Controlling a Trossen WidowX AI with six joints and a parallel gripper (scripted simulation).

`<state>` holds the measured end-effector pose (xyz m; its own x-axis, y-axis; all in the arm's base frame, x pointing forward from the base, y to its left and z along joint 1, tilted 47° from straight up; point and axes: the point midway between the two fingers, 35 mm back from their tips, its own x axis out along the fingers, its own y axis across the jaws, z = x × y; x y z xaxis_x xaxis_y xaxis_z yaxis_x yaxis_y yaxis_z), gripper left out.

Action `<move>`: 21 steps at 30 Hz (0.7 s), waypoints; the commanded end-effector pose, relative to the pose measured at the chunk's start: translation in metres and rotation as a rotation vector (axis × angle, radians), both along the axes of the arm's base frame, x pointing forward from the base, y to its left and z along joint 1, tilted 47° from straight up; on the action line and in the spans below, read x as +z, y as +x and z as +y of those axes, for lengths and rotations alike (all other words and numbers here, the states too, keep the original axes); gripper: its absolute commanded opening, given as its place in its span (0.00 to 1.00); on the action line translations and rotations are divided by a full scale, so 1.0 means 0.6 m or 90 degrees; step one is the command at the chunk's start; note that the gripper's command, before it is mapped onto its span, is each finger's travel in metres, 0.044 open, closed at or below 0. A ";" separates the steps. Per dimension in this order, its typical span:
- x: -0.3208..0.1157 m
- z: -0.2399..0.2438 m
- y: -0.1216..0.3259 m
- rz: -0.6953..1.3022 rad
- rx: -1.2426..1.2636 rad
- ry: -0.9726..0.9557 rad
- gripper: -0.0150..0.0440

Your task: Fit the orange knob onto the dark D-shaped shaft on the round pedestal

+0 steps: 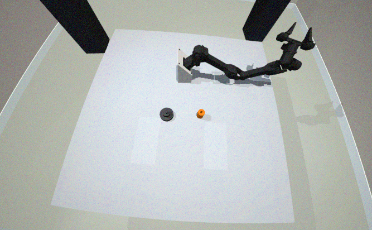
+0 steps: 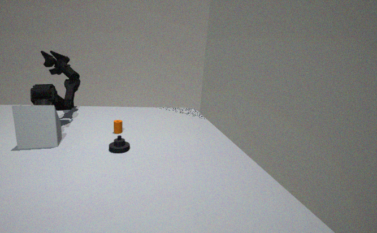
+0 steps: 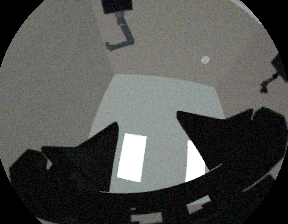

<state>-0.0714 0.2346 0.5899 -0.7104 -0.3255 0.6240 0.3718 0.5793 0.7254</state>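
Orange knob | upright on table | well apart from end effector | fingers wide

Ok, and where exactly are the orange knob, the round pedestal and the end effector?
Orange knob (image 1: 200, 115) (image 2: 117, 127): top and exterior views, on its side wall.
Round pedestal (image 1: 162, 116) (image 2: 118, 149): top and exterior views, on its wide base.
End effector (image 1: 303, 25) (image 2: 46, 51) (image 3: 147, 119): all three views, midway between its fingertips.

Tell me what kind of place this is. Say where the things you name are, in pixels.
Probably a robot test bench: a black arm (image 1: 218, 63) (image 2: 70, 89) on a white table (image 1: 167, 185) (image 2: 126, 197), with an orange knob (image 1: 200, 114) (image 2: 117, 127) and a round pedestal (image 1: 162, 117) (image 2: 118, 149).
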 end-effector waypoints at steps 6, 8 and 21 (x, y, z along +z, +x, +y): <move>0.016 -0.057 -0.013 0.026 0.025 0.064 1.00; 0.027 -0.109 -0.020 0.054 0.050 0.120 1.00; 0.021 -0.473 0.038 0.303 0.245 0.483 1.00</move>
<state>-0.0640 -0.0096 0.6114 -0.2976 -0.8578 0.4190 0.5519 0.2035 0.8087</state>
